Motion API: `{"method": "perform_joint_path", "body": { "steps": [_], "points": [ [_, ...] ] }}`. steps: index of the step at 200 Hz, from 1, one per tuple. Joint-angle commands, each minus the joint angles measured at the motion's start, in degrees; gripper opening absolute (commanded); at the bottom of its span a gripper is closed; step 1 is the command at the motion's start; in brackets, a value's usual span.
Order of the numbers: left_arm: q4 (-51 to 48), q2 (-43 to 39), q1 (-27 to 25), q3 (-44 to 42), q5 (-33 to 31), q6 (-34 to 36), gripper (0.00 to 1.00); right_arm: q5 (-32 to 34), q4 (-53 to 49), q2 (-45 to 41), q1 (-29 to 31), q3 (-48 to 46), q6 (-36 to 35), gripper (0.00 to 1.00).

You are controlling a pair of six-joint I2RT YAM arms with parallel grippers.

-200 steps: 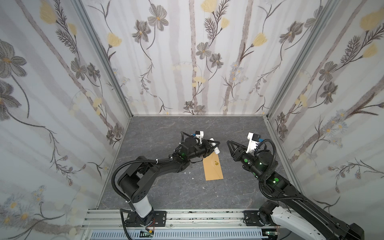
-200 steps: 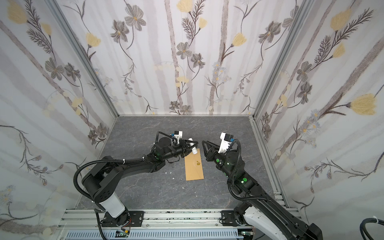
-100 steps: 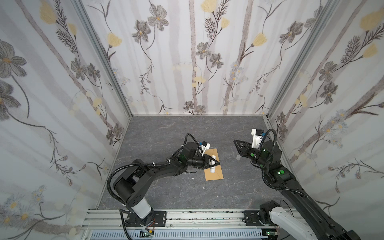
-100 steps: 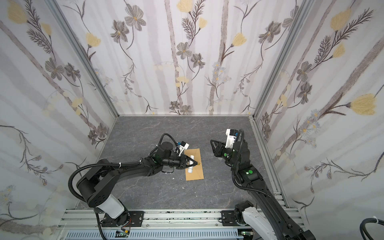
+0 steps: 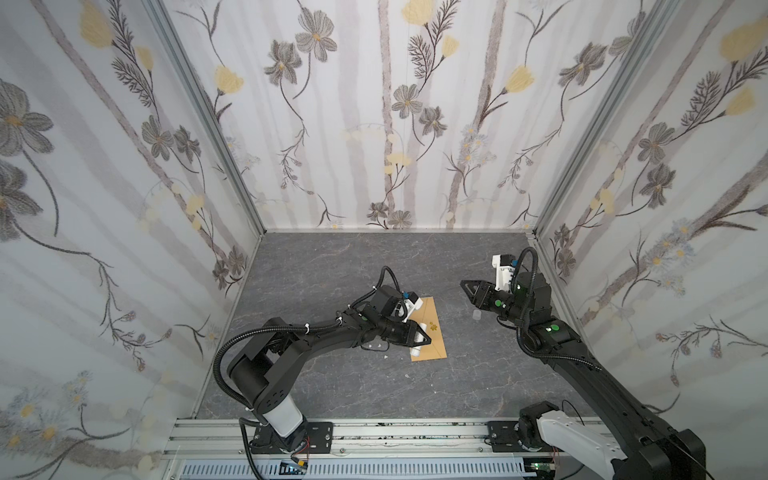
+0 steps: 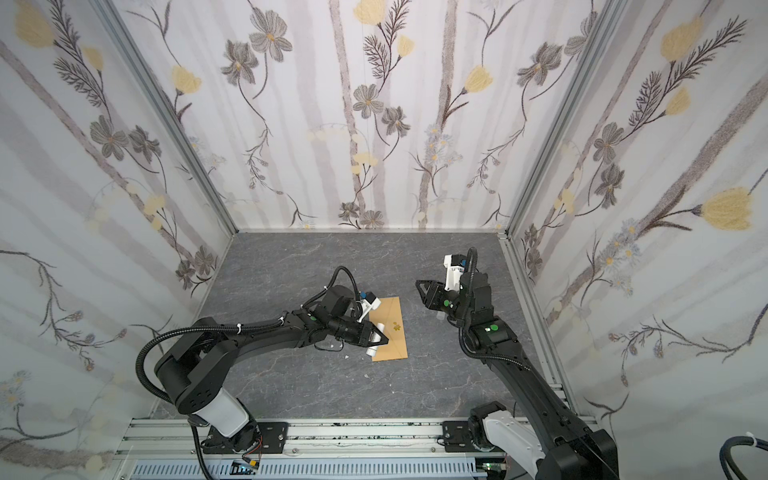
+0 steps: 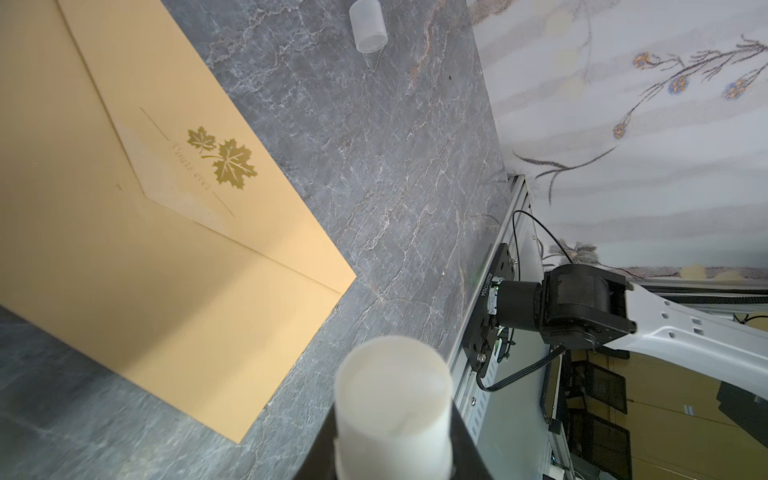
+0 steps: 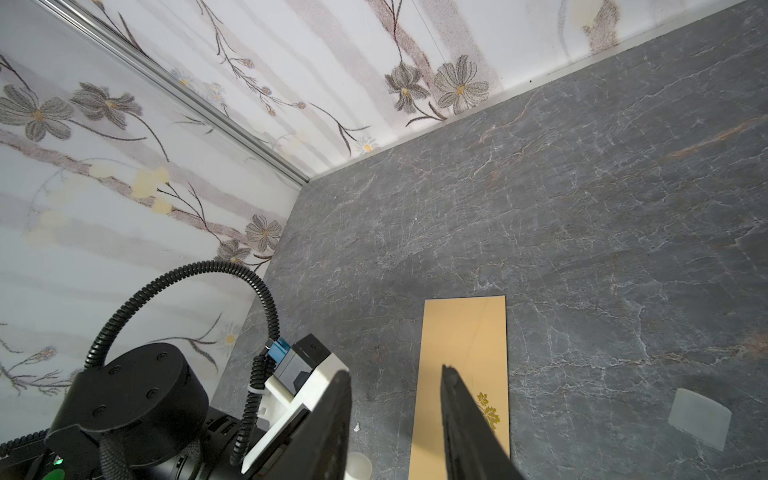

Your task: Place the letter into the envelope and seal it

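Behind the silver aluminium front rail (image 5: 395, 432), the long kraft-brown paper envelope (image 5: 437, 347) lies flat, flap folded down, on the dark grey marble-patterned tabletop (image 5: 332, 386). At its near left edge the left gripper (image 5: 424, 338) clamps a small white cylindrical tube (image 7: 392, 411); farther back the right gripper (image 5: 466, 286) hangs with jaws apart, empty, near a small translucent plastic cap (image 5: 476, 314). Flower-patterned wallpaper walls (image 5: 374, 124) enclose everything.

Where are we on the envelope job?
Still under way: no letter in view, and the envelope lies flat with its flap folded down, so it is probably inside. In hand: the left gripper is shut on a white tube near the envelope; a clear cap lies on the table. The right gripper is open, empty. Left: whether the flap is stuck cannot be told.
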Motion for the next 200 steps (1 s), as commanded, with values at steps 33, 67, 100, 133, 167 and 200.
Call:
{"method": "perform_joint_path", "body": {
  "steps": [33, 67, 100, 133, 167, 200],
  "points": [
    [-0.6, 0.3, 0.2, 4.3, -2.2, -0.8, 0.00, -5.4, 1.7, 2.2, 0.2, -0.8, 1.2, 0.36],
    [-0.5, 2.1, 1.4, 9.6, -3.4, -7.0, 0.00, -5.5, 4.3, -0.8, 0.7, -4.4, 3.2, 0.35],
    [-0.6, 3.5, 3.2, 13.3, -4.8, -13.6, 0.00, -3.9, 2.0, -2.7, 0.7, -4.6, 2.8, 0.35],
    [-0.4, 5.3, 5.1, 17.8, -14.4, -29.4, 0.00, -1.7, 7.1, -4.5, 4.7, -7.5, 5.6, 0.37],
    [3.0, 8.3, 4.5, 22.7, -19.4, -41.9, 0.00, 3.9, 10.7, -3.1, 11.0, -7.3, 6.3, 0.44],
    [11.4, 8.8, 4.1, 21.4, -20.8, -49.2, 0.00, 6.9, 13.2, -0.7, 13.1, -6.7, 6.6, 0.48]
  ]
}}
